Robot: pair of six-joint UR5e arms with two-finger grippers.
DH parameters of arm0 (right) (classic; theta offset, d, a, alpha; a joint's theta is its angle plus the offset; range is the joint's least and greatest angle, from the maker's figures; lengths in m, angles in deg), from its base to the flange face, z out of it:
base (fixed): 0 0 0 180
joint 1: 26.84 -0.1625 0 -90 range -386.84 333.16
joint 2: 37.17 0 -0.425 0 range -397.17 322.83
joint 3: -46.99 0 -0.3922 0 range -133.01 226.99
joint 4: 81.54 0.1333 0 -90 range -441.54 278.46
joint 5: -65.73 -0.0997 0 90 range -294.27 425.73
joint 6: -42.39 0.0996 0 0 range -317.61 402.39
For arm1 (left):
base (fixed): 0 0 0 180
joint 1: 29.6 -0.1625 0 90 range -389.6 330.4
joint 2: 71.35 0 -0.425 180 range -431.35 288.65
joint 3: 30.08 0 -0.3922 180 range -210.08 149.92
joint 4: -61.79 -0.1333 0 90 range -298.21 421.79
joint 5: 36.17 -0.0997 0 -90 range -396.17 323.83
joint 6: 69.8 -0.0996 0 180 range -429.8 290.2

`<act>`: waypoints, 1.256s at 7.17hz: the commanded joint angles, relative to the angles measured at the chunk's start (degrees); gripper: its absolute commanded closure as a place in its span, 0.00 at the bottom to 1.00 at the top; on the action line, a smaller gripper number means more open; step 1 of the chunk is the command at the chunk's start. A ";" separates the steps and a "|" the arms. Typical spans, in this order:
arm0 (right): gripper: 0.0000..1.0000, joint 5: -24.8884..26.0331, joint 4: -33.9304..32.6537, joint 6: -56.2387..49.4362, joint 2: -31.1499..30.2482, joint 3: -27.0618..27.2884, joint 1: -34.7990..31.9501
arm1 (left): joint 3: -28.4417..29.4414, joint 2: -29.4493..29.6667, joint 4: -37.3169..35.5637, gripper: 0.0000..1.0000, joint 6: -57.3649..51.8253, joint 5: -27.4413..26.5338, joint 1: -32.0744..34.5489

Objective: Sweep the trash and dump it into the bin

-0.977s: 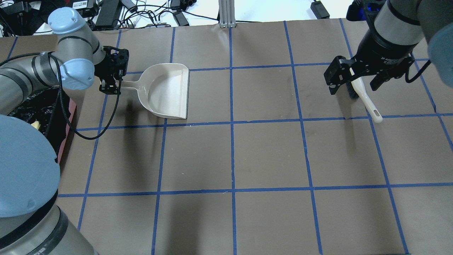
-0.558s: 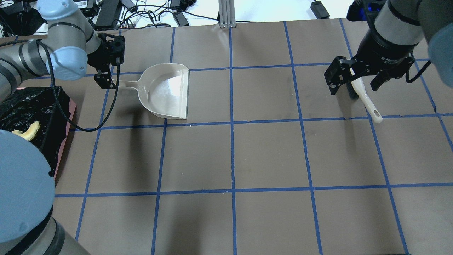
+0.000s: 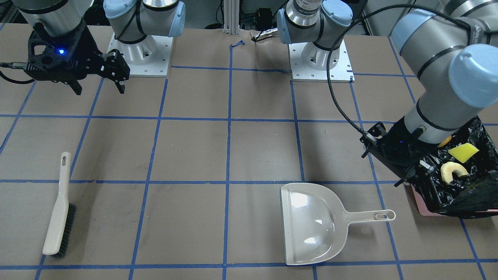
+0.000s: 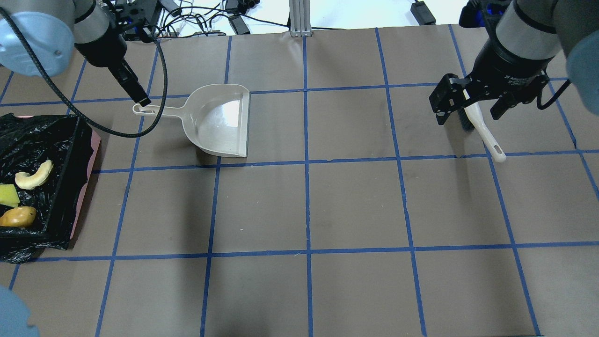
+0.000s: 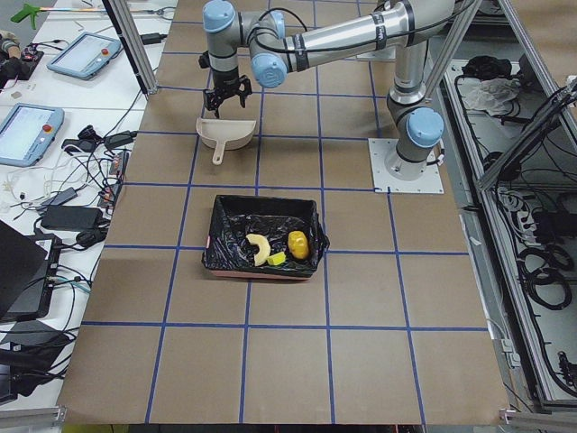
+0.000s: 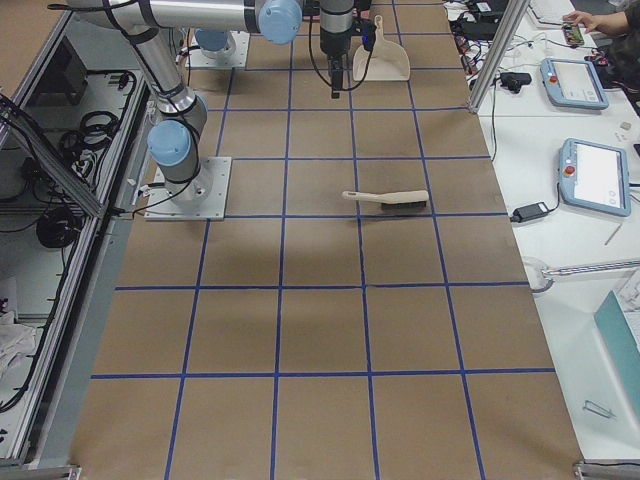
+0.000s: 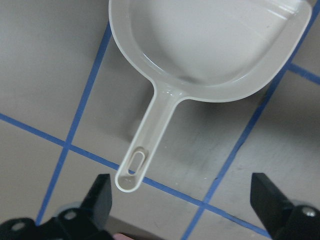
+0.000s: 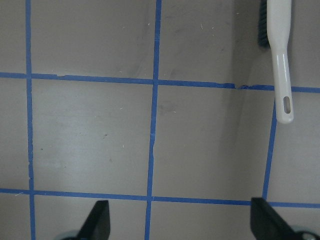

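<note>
Front-facing view: brown paper-covered counter [image 3: 186, 155] with a blue tape grid. Rectangular pink-edged bin [image 3: 422, 204] lined with a crinkled black plastic bag sits at the view's right edge. Inside it are a yellow-green wedge block [image 3: 462, 152], a tan curved croissant-like pastry [image 3: 451, 172] and a glossy golden-brown potato-like lump [image 3: 446, 140], mostly hidden behind the left arm. Left claw [image 3: 380, 169] hangs open and empty over the counter, between the bin and the beige plastic dustpan [image 3: 311, 225]. Dustpan lies flat, nothing in it, handle pointing toward the bin. Right claw [image 3: 100, 91] is open, empty and raised. White-handled, black-bristled brush [image 3: 58, 212] lies on the counter at lower left

Overhead view: all three trash pieces are in the bin [image 4: 93, 150], pastry farthest from the robot, wedge block in the middle, potato-like lump nearest. Dustpan [image 4: 220, 121] is near the bin, apart from it. Left claw is above the handle end. Right claw [image 4: 468, 120], fingers spread, is over the bristle end of the brush [image 4: 486, 140]

Exterior left: bin [image 5: 216, 244] mid-counter with the three pieces side by side, dustpan [image 5: 225, 133] beyond it

Exterior right: brush [image 6: 388, 200] lies alone, dustpan [image 6: 380, 60] at the far end

Left wrist: fingers [image 7: 102, 192] wide apart, slotted dustpan handle [image 7: 142, 155] below, untouched

Right wrist: fingers [image 8: 100, 220] wide apart over bare counter, brush handle [image 8: 281, 65] at upper right
</note>
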 commanded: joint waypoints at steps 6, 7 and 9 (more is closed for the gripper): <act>0.00 -0.04 -0.09 0.01 0.01 -0.09 0.17 | -0.12 -11.83 17.72 0.00 55.66 -2.35 6.15; 0.00 0.05 -0.09 0.10 -0.08 -0.09 0.17 | -0.73 -12.19 17.72 0.00 56.48 -2.35 6.59; 0.00 -0.56 0.00 0.01 -0.08 -0.09 0.08 | -0.91 -11.85 17.72 0.00 58.42 -2.08 6.86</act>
